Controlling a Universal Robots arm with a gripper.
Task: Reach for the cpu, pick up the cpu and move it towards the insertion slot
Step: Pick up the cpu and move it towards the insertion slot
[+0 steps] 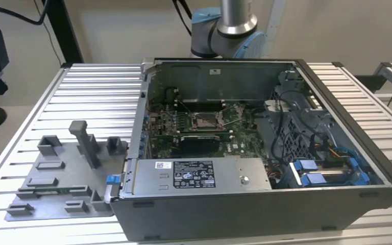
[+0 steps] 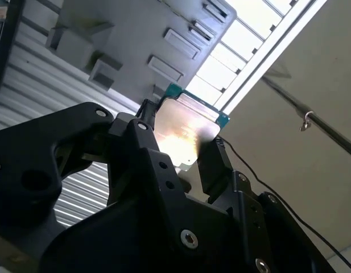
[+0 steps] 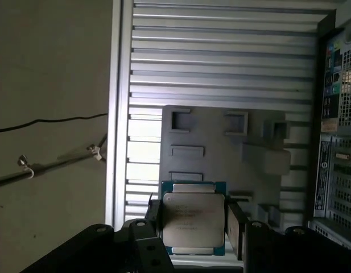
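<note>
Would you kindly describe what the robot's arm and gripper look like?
The arm is a silver-grey tube with grey joint housings and light-blue caps. The gripper is matte black, built of angular linked plates with silvery screw heads, and ends in two black fingers.

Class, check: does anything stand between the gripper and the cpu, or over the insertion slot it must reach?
Nothing separates them: in the first wrist view the gripper grips the cpu by opposite edges. In the exterior view the insertion slot lies uncovered inside the open computer case.
</note>
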